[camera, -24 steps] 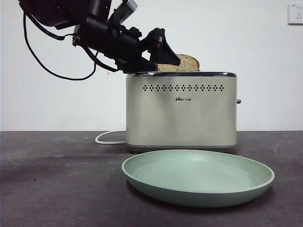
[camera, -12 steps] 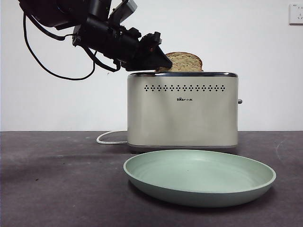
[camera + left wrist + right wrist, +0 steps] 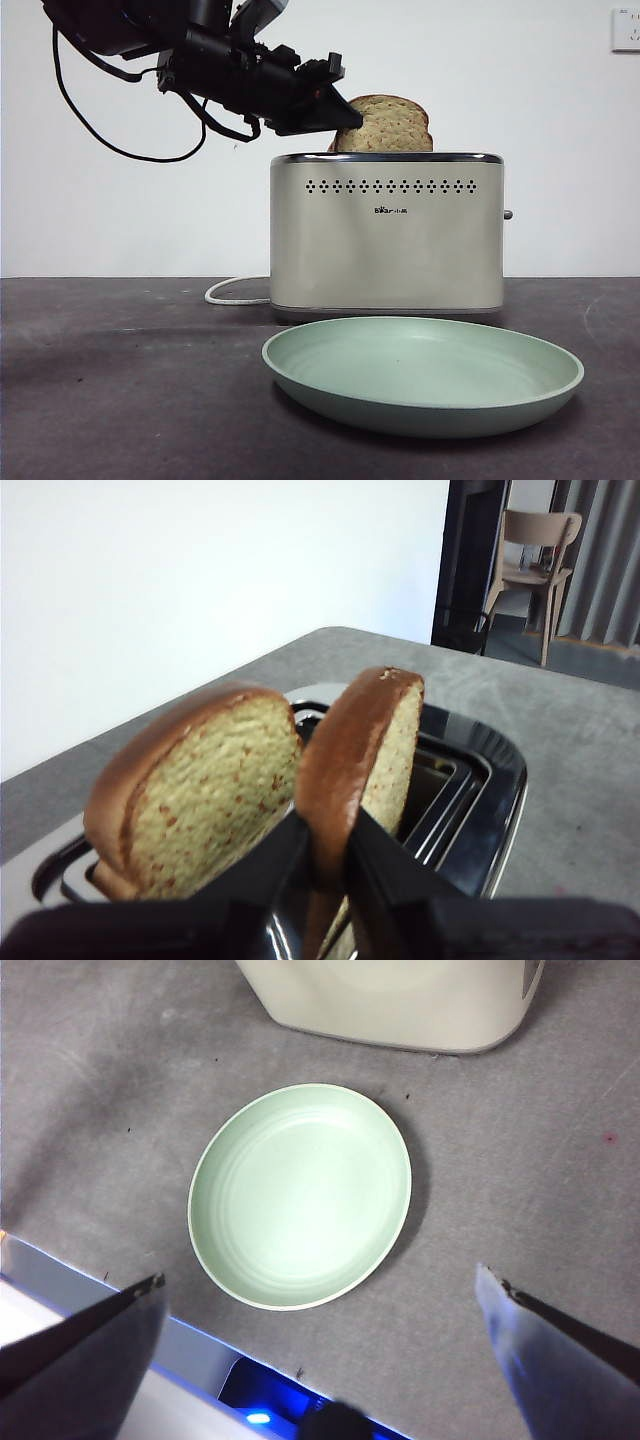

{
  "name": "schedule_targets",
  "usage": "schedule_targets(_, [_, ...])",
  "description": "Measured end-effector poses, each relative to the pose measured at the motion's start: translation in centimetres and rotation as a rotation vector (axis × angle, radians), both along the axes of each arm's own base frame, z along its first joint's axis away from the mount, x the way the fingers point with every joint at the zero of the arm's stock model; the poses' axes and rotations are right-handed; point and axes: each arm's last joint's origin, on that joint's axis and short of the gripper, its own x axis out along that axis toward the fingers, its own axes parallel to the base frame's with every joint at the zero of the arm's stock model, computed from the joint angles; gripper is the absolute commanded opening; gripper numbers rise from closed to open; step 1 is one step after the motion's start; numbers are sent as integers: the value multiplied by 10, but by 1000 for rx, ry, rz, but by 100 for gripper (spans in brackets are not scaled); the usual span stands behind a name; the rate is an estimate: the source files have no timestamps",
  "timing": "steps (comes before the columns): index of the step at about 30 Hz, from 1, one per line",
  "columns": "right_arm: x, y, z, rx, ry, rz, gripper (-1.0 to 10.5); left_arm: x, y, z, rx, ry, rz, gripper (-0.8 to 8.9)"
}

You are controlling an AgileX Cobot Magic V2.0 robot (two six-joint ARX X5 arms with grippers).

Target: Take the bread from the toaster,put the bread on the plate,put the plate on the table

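The cream-beige toaster [image 3: 386, 235] stands upright on the dark table [image 3: 120, 400]. My left gripper [image 3: 335, 110] reaches in from the upper left and is shut on the edge of the bread [image 3: 392, 124], which rises partly out of the chrome top. The left wrist view shows the bread [image 3: 355, 745] pinched edge-on between the jaws of this left gripper [image 3: 325, 855], with a second slice [image 3: 205, 795] beside it in the other slot. The mint-green plate [image 3: 422, 378] lies flat before the toaster. High above the plate [image 3: 300, 1195], my right gripper [image 3: 320, 1276] hangs open.
A white cord [image 3: 232, 295] curls on the table behind the toaster's left side. The toaster's lever knob [image 3: 506, 214] sticks out on its right. In the right wrist view the table's near edge [image 3: 120, 1300] runs below the plate.
The left gripper has lifted and levelled out, drawing the bread higher out of the toaster. Plate and toaster stay in place.
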Motion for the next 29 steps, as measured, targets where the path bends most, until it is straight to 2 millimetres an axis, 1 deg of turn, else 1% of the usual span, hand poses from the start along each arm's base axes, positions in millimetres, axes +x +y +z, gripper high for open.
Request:
schedule_targets(3, [0, 0, 0, 0, 0, 0, 689, -1, 0, 11, -13, -8, -6, -9])
schedule_targets(6, [0, 0, 0, 0, 0, 0, 690, -5, 3, 34, -30, -39, -6, -9])
schedule_targets(11, [0, 0, 0, -1, 0, -1, 689, -25, 13, 81, -81, -136, -7, -9])
schedule_targets(16, [6, 1, -2, -5, 24, -2, 688, -47, 25, 108, -78, -130, -8, -9])
schedule_targets(21, [24, 3, -11, -13, 103, -5, 688, -76, 40, 133, -67, -112, -11, -9])
schedule_targets(25, [46, 6, -21, -19, 159, -7, 688, -105, 55, 157, -76, -130, -14, -9])
schedule_targets(29, [70, 9, -35, -28, 225, -8, 688, -134, 70, 175, -75, -133, -14, -9])
